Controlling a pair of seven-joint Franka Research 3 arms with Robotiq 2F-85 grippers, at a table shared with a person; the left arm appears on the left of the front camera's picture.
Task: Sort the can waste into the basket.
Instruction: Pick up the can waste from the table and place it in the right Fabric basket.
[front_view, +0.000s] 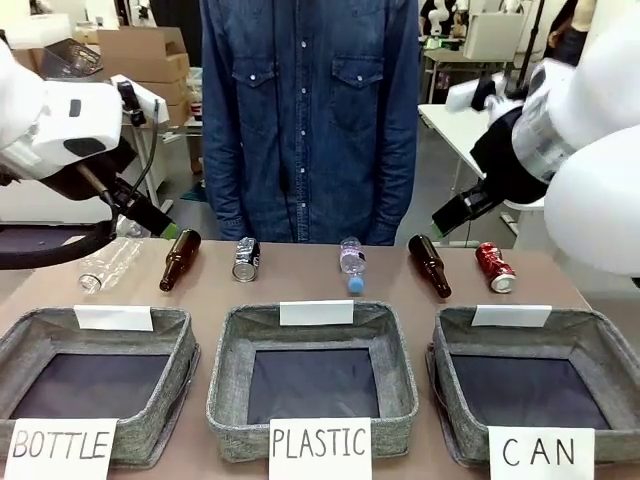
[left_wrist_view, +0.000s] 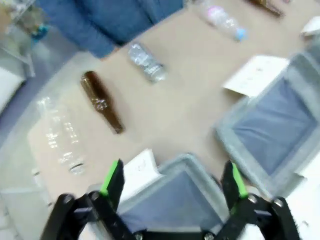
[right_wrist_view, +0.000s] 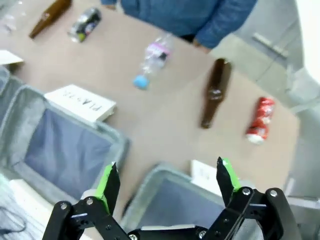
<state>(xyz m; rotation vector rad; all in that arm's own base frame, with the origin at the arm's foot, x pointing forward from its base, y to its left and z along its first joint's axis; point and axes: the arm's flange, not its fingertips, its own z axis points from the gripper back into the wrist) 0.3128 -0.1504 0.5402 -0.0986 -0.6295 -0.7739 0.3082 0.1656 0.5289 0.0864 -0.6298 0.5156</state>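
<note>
"Red can (front_view: 494, 267), loc?"
"On its side by desk's (front_view: 300, 290) far edge, twd far-right corner. Just right of a brown glass bottle (front_view: 429, 265), not touching it."
"Silver can (front_view: 246, 259)?"
"Dark print, lying along same far edge, left of mid. Sits btw second brown bottle (front_view: 180, 259) and a clear plastic bottle w/ blue cap (front_view: 351, 264). Another clear bottle (front_view: 110, 265) lies twd far-left corner."
"CAN basket (front_view: 468, 440)?"
"Grey fabric, dark lining, at desk's near-right corner. Both cans lie outside it, on the desk top. PLASTIC basket (front_view: 228, 380) at mid near edge, BOTTLE basket (front_view: 180, 350) at near-left corner. Each has a paper sign in front and a white tag on far rim."
"Pincers?"
"L gripper (left_wrist_view: 173, 170) hangs above BOTTLE basket's far rim, fingers spread wide, nothing btw green pads. R gripper (right_wrist_view: 168, 167) hangs above CAN basket's far rim, fingers equally wide apart, holding nothing. Red can sits well ahead of it, apart, in right wrist view."
"Person?"
"Stands behind far edge at mid, blue denim shirt (front_view: 310, 120)."
</note>
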